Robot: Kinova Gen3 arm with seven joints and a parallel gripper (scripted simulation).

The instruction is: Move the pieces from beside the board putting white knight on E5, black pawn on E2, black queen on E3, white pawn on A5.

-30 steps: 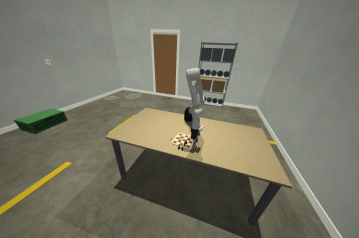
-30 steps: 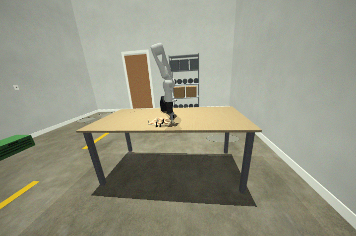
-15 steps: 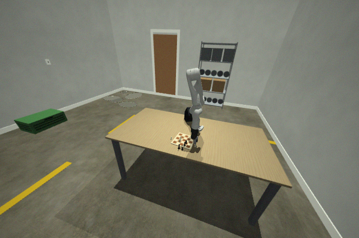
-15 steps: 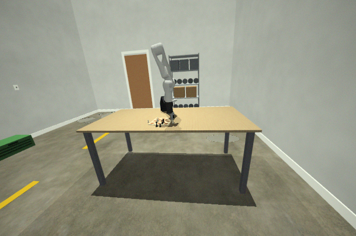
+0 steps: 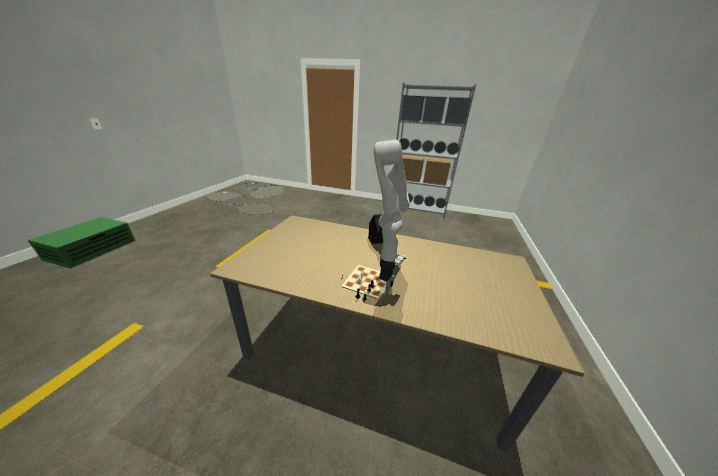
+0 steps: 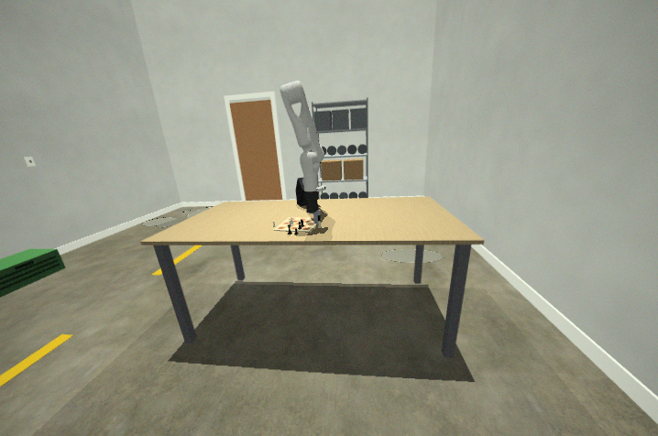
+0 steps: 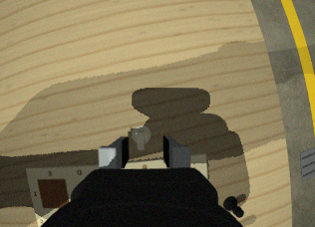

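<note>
The wooden table (image 5: 455, 291) stands in a grey room with a door and a shelf rack behind it, and the chessboard (image 5: 363, 278) lies toward its front edge. Your gripper (image 7: 144, 149) hangs low at the board's right side, pointing straight down.

In the wrist view, the two fingers stand partly open with a pale piece (image 7: 140, 136) between them. Its rounded top shows in the gap, nearer the left finger, and I see no contact on either side, so you are holding nothing. It is one of the white pieces, but from this angle you cannot tell whether it is the knight or the pawn. It appears to stand on the table just off the board's edge, not on a square.

A second small white piece (image 5: 342, 275) stands by the board's left side, and dark pieces (image 5: 362, 294) stand at the board's near edge. They are too small to name.

Expect the piece to be light, rigid and smooth, with a narrow base that tips easily. Centre the fingers first, since an uneven close would probably push it over. Take hold low on the stem or body rather than on the rounded head, where the pads could slide off. A modest squeeze should do.
</note>
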